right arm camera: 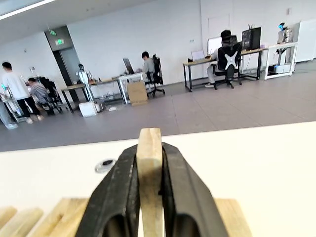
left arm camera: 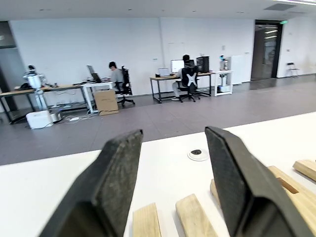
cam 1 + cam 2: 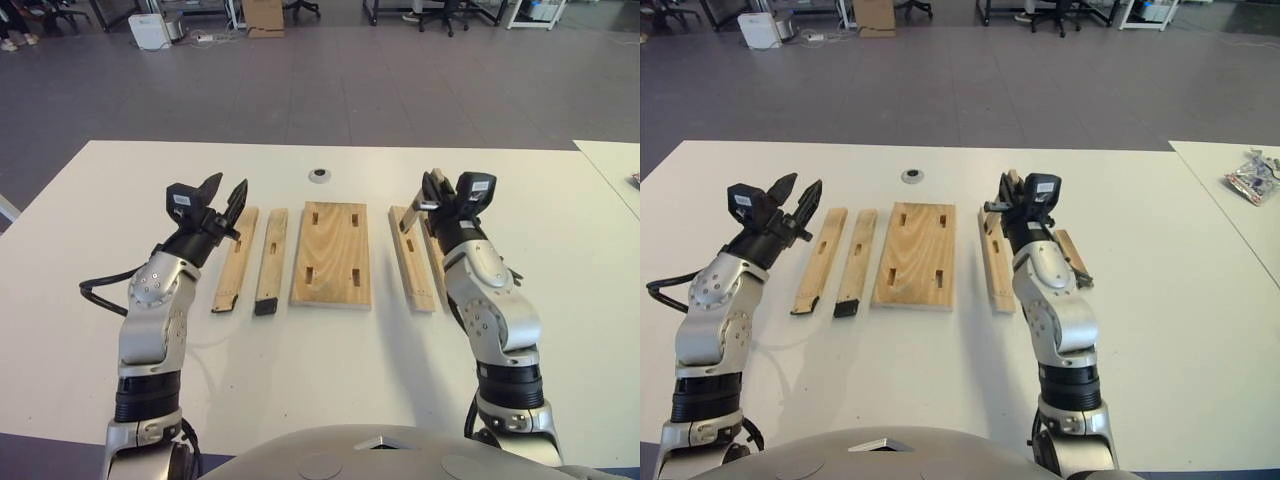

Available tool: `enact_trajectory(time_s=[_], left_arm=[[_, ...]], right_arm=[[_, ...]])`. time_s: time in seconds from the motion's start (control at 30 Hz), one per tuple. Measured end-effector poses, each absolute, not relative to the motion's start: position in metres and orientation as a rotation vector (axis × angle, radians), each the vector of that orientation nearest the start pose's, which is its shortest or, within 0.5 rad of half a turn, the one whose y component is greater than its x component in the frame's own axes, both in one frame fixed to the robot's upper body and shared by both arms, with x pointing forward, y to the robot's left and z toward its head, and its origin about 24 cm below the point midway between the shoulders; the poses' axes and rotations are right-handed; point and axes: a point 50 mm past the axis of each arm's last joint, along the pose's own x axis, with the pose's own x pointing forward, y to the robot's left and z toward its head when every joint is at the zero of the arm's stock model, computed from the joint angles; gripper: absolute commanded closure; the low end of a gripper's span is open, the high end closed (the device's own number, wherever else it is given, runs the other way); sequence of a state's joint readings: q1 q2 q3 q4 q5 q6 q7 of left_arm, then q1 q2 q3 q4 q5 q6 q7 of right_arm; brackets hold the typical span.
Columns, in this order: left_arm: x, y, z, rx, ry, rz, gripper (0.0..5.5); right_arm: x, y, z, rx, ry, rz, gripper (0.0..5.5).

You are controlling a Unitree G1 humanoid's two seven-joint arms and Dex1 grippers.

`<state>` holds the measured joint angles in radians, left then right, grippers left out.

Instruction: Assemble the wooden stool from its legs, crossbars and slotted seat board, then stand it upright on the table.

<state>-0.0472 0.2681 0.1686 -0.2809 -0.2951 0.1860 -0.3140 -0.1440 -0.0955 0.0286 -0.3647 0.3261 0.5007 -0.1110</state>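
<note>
The slotted seat board lies flat at the table's middle. Two wooden pieces lie side by side to its left. My left gripper hovers open above the far end of the outer piece, nothing between its fingers. Right of the board lies another long piece, and one more is partly hidden by my right arm. My right gripper is shut on a thin wooden piece, lifted by its far end above these right-hand pieces.
A small round disc sits on the white table beyond the board. A second table stands to the right with a packet on it. Bare tabletop lies in front of the parts.
</note>
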Motion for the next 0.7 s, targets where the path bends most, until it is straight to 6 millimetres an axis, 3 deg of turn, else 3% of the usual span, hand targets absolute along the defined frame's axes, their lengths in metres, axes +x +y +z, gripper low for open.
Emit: enact_trajectory(time_s=[0.13, 0.7], left_arm=[[0.252, 0.198, 0.123, 0.017, -0.207, -0.199, 3.18], [0.251, 0.198, 0.122, 0.013, -0.213, -0.178, 3.18]], right_arm=[[0.270, -0.144, 0.102, 0.161, 0.079, 0.045, 5.08], [0.275, -0.147, 0.098, 0.166, 0.055, 0.005, 5.08]])
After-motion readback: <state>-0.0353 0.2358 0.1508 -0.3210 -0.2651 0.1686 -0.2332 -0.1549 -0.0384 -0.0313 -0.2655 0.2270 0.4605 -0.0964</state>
